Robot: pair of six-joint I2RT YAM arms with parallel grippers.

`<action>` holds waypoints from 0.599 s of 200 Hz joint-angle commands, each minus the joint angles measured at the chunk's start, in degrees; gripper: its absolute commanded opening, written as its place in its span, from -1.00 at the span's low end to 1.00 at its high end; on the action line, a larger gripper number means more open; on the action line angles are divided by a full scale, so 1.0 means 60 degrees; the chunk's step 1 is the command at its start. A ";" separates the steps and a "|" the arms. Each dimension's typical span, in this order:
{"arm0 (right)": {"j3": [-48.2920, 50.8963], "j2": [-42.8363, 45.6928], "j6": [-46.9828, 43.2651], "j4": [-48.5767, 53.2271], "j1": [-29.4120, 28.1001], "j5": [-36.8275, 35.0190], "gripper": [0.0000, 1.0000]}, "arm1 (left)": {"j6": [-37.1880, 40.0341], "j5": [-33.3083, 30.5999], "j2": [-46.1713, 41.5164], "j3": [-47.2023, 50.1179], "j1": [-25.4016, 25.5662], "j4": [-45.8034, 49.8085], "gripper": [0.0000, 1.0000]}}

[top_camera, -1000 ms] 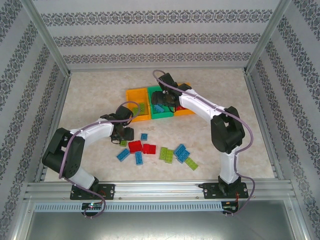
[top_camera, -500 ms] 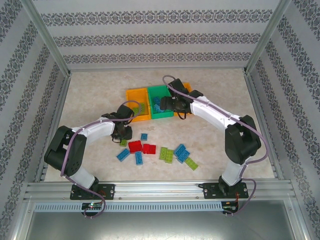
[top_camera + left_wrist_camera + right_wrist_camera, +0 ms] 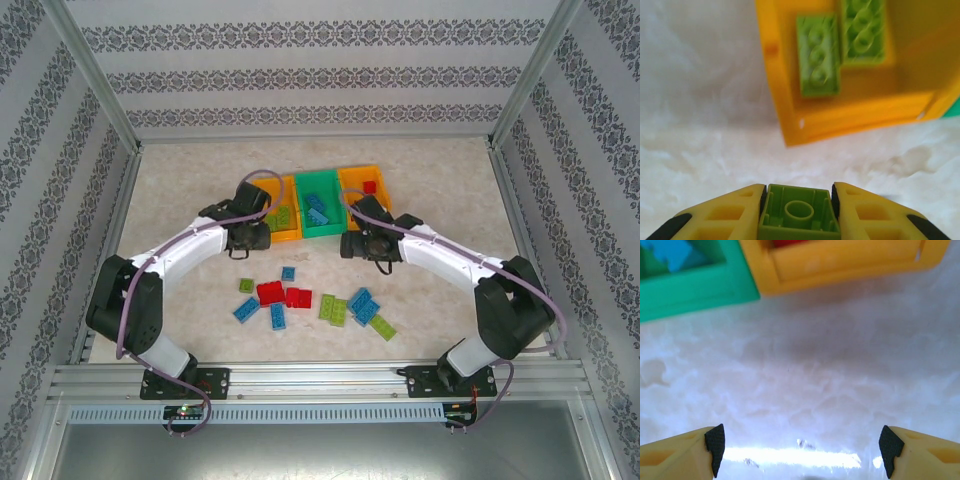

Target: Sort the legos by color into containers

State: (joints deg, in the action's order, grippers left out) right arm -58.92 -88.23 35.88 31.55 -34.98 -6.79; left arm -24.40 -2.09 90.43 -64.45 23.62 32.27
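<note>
Bricks of studded plastic (image 3: 310, 300), red, blue and lime green, lay scattered on the pale marbled desk (image 3: 450, 200). Farther, the left end effector (image 3: 798, 201) pinched a lime green brick (image 3: 799, 219) just near of the left orange plastic bin (image 3: 790, 117). The right end effector (image 3: 802, 444) hung spread over bare desk. Farthest, the green bin (image 3: 318, 178) held blue bricks (image 3: 318, 210), and the right orange bin (image 3: 350, 178) a red brick (image 3: 369, 186).

Loose legos (image 3: 270, 292) near three bins (image 3: 322, 232)
</note>
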 commanded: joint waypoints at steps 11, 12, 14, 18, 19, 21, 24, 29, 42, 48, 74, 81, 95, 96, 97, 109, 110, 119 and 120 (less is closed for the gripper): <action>-0.0028 0.0027 0.0590 -0.0073 -0.0829 -0.0054 0.67 | 0.0500 -0.0410 0.0719 -0.1531 -0.0002 0.0597 -0.36; -0.0048 0.0005 0.0608 -0.0073 -0.0861 -0.0047 0.67 | 0.0504 -0.0412 0.0763 -0.1584 -0.0006 0.0605 -0.36; -0.0078 -0.0030 0.0662 -0.0062 -0.0915 -0.0061 0.67 | 0.0532 -0.0432 0.0840 -0.1690 -0.0009 0.0636 -0.36; -0.0141 -0.0103 0.0772 -0.0055 -0.1012 -0.0099 0.67 | 0.0561 -0.0452 0.1007 -0.1896 -0.0010 0.0675 -0.37; -0.0149 -0.0134 0.0794 -0.0049 -0.1040 -0.0114 0.67 | 0.0571 -0.0462 0.1046 -0.1942 -0.0018 0.0681 -0.37; -0.0173 -0.0164 0.0855 -0.0038 -0.1077 -0.0136 0.67 | 0.0586 -0.0470 0.1130 -0.2039 -0.0023 0.0692 -0.36; -0.0197 -0.0219 0.0939 -0.0030 -0.1114 -0.0168 0.67 | 0.0605 -0.0485 0.1226 -0.2178 -0.0025 0.0712 -0.36; -0.0238 -0.0297 0.1111 -0.0040 -0.1198 -0.0210 0.67 | 0.0616 -0.0500 0.1451 -0.2407 -0.0038 0.0741 -0.36; -0.0211 -0.0453 0.1553 -0.0265 -0.1288 -0.0178 0.67 | 0.0639 -0.0449 0.1986 -0.2975 -0.0096 0.0807 -0.36; -0.0183 -0.0513 0.1746 -0.0424 -0.1327 -0.0122 0.66 | 0.0662 -0.0427 0.2194 -0.3201 -0.0111 0.0845 -0.35; -0.0417 -0.0838 0.2398 -0.0976 -0.1670 0.0156 0.66 | 0.0598 -0.0543 0.3120 -0.4073 -0.0235 0.1033 -0.20; -0.0578 -0.0982 0.2490 -0.1017 -0.1808 0.0164 0.66 | 0.0536 -0.0591 0.3299 -0.4242 -0.0264 0.1072 -0.13; -0.0931 -0.1244 0.2667 -0.1092 -0.2063 0.0176 0.65 | 0.0371 -0.0641 0.3562 -0.4461 -0.0353 0.1096 0.07; -0.0961 -0.1275 0.2679 -0.1103 -0.2079 0.0185 0.65 | 0.0359 -0.0645 0.3568 -0.4477 -0.0358 0.1103 0.10; -0.0984 -0.1291 0.2693 -0.1115 -0.2094 0.0182 0.65 | 0.0345 -0.0632 0.3587 -0.4493 -0.0367 0.1100 0.12; -0.1258 -0.1562 0.2811 -0.1226 -0.2313 0.0257 0.64 | 0.0121 -0.0565 0.3668 -0.4567 -0.0467 0.1057 0.31; -0.1278 -0.1581 0.2818 -0.1228 -0.2328 0.0269 0.64 | 0.0109 -0.0548 0.3673 -0.4567 -0.0480 0.1047 0.32; -0.1505 -0.1799 0.2880 -0.1234 -0.2468 0.0327 0.64 | -0.0035 -0.0387 0.3655 -0.4568 -0.0572 0.0974 0.41; -0.1526 -0.1831 0.2888 -0.1232 -0.2486 0.0326 0.64 | -0.0057 -0.0364 0.3659 -0.4568 -0.0592 0.0969 0.43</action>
State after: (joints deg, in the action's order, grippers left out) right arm -64.03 -96.40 49.87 26.30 -47.62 -5.93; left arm -22.35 -4.16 112.44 -89.71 21.96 36.05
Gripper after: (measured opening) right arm 0.822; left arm 0.661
